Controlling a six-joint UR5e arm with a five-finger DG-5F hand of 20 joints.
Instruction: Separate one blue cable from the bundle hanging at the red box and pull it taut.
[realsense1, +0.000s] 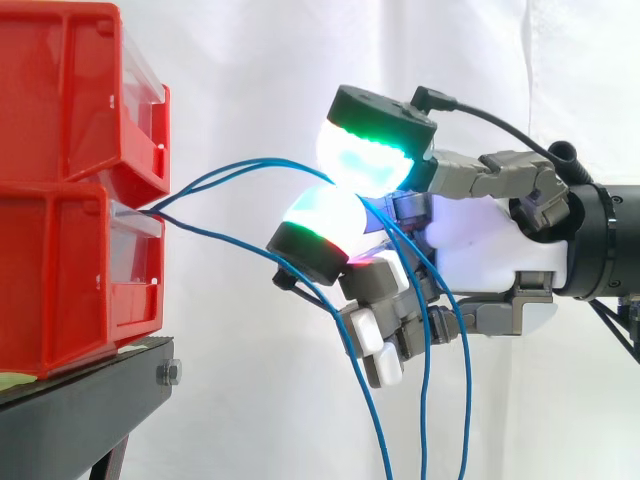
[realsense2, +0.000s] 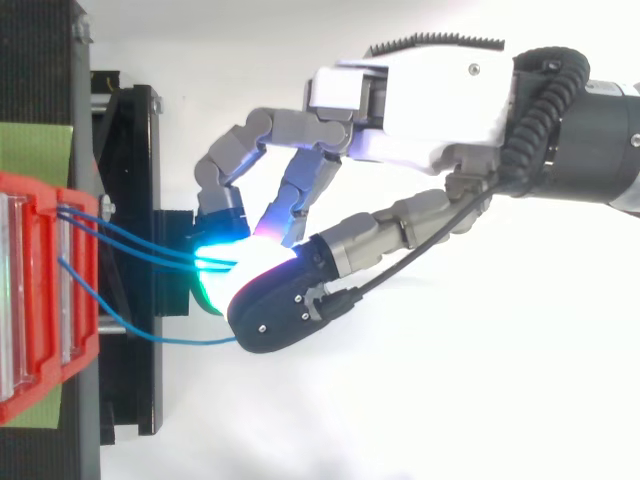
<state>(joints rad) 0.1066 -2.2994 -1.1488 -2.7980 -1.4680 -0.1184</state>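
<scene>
The robot's hand (realsense1: 480, 240) reaches in level from the right toward the stacked red bins (realsense1: 60, 280) on their black stand (realsense1: 80, 410), its white palm upright and side-on in the side view. Two glowing fingertips (realsense1: 375, 150) are pressed toward each other, one above the other, pinching a pair of blue cables (realsense2: 130, 237) between them. The remaining fingers are curled downward below the palm.

The pinched cables leave the gap between the two bins and rise in a shallow arc to the pads with some slack, then drop away beneath the hand. A third blue cable (realsense2: 190, 341) leaves the same spot and slopes down under the lower pad, outside the pinch.

From above, the hand (realsense2: 430, 100) angles its fingers toward the bins, stopping near the stand's edge, before the white curtain (realsense1: 250, 60).
</scene>
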